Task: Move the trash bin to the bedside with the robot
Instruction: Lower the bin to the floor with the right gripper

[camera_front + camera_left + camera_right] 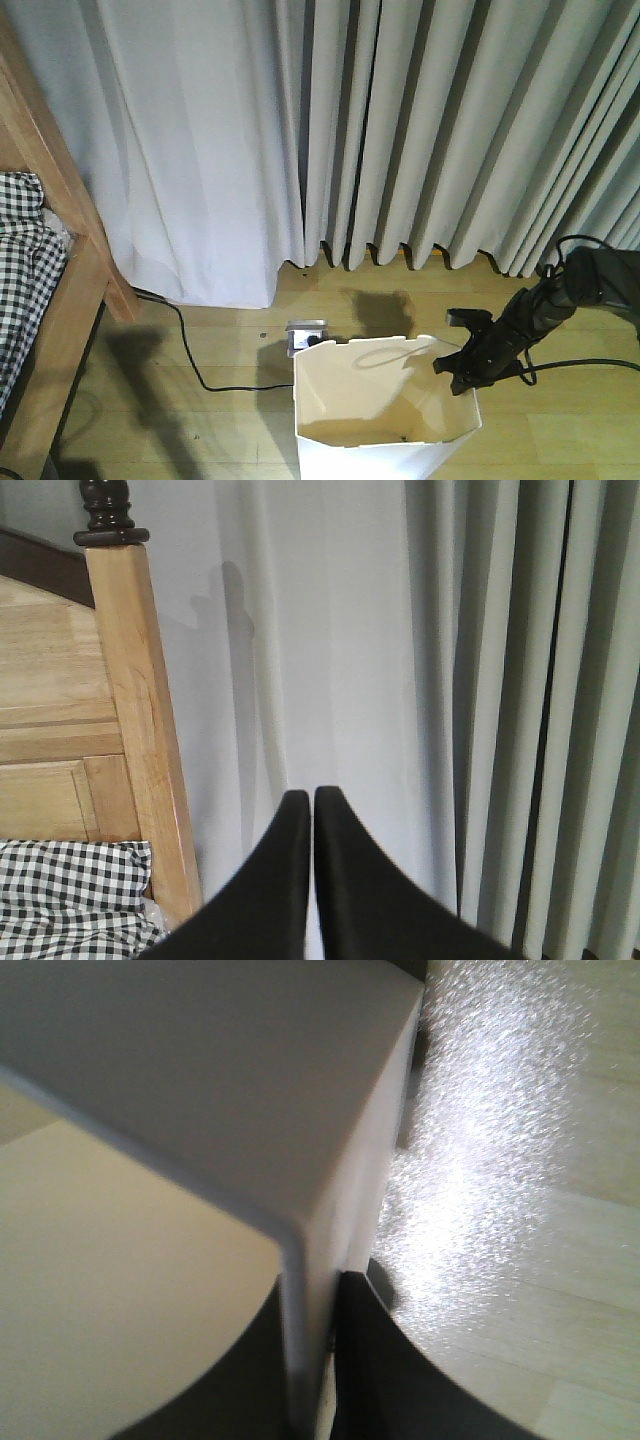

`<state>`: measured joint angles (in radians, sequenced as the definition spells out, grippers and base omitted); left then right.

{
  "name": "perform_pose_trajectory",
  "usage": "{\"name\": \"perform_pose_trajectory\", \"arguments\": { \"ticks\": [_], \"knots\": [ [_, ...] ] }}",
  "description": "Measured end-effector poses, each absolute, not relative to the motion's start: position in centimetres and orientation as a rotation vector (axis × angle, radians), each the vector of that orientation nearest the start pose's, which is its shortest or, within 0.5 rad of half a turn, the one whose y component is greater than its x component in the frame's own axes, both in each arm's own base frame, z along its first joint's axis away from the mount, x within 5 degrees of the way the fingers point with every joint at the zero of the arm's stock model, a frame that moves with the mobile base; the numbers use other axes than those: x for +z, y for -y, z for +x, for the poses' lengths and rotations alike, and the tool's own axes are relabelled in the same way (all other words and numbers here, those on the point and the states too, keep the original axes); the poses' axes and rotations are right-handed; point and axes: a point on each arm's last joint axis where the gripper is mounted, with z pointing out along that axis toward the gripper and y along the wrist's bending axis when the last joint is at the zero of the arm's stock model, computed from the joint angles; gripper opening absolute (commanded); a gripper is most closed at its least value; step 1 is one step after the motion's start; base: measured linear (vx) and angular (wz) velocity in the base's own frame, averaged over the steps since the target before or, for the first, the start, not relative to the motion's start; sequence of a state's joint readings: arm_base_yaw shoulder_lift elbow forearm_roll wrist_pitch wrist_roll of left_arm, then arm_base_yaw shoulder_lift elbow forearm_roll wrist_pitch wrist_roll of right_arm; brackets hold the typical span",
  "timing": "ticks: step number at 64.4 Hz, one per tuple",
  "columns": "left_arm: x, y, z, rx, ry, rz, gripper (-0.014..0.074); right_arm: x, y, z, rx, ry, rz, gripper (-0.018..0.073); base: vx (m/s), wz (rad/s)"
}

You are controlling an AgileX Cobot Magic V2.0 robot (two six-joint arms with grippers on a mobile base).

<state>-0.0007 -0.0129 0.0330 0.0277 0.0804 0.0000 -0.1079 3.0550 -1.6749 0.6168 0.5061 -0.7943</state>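
The trash bin [385, 410] stands on the wooden floor in front of the curtains [400, 130], well apart from the bed [45, 300] at the left. The right pincer [462, 372] is clamped on the bin's right rim; the right wrist view shows one finger inside and one outside the thin wall. The left pincer [312, 810] hangs idle, its tips together, facing the curtain. So the grasp looks made, but the haul across to the bedside seems yet to be finished.
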Motion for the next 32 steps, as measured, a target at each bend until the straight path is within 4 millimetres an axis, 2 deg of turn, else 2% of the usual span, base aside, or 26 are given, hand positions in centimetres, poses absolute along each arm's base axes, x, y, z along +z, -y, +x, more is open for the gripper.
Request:
{"name": "perform_pose_trajectory", "arguments": {
  "ticks": [13, 32],
  "knots": [
    [19.5, 0.0, 5.7, 0.023, -1.584, 0.021, -0.0006, -22.6, 0.9, 36.8, 0.489, -3.179, -0.181, 0.0044, 0.00, 0.00],
    [19.5, 0.0, 5.7, 0.023, -1.584, 0.021, -0.0006, -23.1, -0.1, 37.7, 0.502, -3.168, -0.199, 0.0142, 0.00, 0.00]
  ]
}}
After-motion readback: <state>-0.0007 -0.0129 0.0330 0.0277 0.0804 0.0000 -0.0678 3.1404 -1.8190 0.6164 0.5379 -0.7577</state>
